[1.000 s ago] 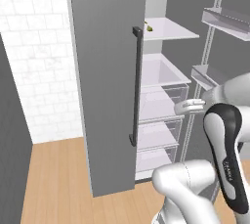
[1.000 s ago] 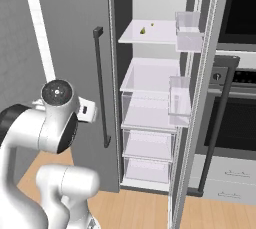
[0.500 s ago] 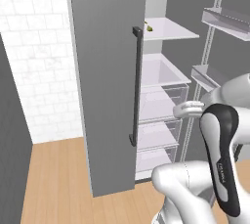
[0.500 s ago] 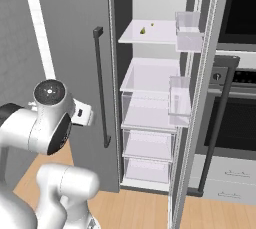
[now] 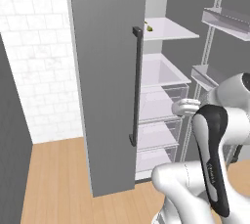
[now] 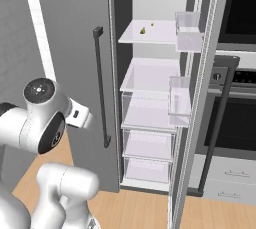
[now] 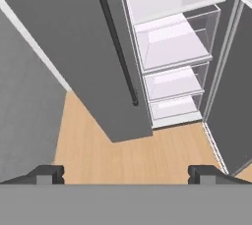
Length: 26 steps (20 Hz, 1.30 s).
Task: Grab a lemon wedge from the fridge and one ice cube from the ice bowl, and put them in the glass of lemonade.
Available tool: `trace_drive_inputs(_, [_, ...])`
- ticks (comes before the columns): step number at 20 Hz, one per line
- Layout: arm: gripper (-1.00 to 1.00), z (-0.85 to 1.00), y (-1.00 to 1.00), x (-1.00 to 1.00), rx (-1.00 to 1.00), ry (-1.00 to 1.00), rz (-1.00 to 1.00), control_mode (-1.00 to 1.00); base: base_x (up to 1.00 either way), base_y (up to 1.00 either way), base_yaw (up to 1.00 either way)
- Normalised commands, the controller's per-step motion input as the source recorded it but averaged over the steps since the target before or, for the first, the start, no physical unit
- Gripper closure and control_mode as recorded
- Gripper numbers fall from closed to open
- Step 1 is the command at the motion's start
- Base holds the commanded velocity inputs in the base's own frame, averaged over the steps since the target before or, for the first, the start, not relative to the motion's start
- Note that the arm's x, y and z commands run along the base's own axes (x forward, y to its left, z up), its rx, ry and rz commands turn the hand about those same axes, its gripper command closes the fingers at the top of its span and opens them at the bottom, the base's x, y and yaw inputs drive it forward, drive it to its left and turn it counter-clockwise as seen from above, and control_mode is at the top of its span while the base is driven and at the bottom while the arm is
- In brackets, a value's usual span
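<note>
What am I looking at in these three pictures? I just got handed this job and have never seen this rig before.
It is a white robot arm on a driving base, parked before an open fridge. Two pictures come from cameras on the base, behind the arm to its left and right. The third comes from a camera on the hand, looking along the claw down at the fridge's clear drawers and the wooden floor.

The claw is open and holds nothing; its two dark fingertips stand far apart.

On the top white shelf lies the lemon wedge, a tiny yellow-green piece, with a still smaller bit beside it. The fridge's right door is open and its left door is shut. To the right of the fridge is a black built-in oven.
</note>
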Motion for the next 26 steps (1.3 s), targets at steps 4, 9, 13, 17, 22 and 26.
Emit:
trace_drive_inputs(4, [-1.0, -0.19, -0.18, 0.0, -0.05, 0.0, -0.23, -1.0, 0.0, 0.0, 0.0])
trace_drive_inputs(9, [-1.0, -0.11, -0.27, -0.04, -0.02, 0.0, -0.24, -1.0, 0.0, 0.0, 0.0])
trace_drive_inputs(13, [-1.0, -0.01, 0.0, -0.08, 0.0, 0.0, 0.0, -1.0, 0.0, 0.0, 0.0])
trace_drive_inputs(17, [-1.0, -0.08, 0.43, -0.04, -0.06, 0.0, 0.09, -1.0, 0.0, 0.0, 0.0])
trace_drive_inputs(22, [-1.0, -0.04, 0.18, 0.0, -0.02, 0.0, 0.05, 1.0, 0.01, -0.03, 0.0])
trace_drive_inputs(26, [-1.0, 0.0, 0.0, 0.0, 0.0, 0.0, 0.0, 1.0, 0.02, -0.51, 0.0])
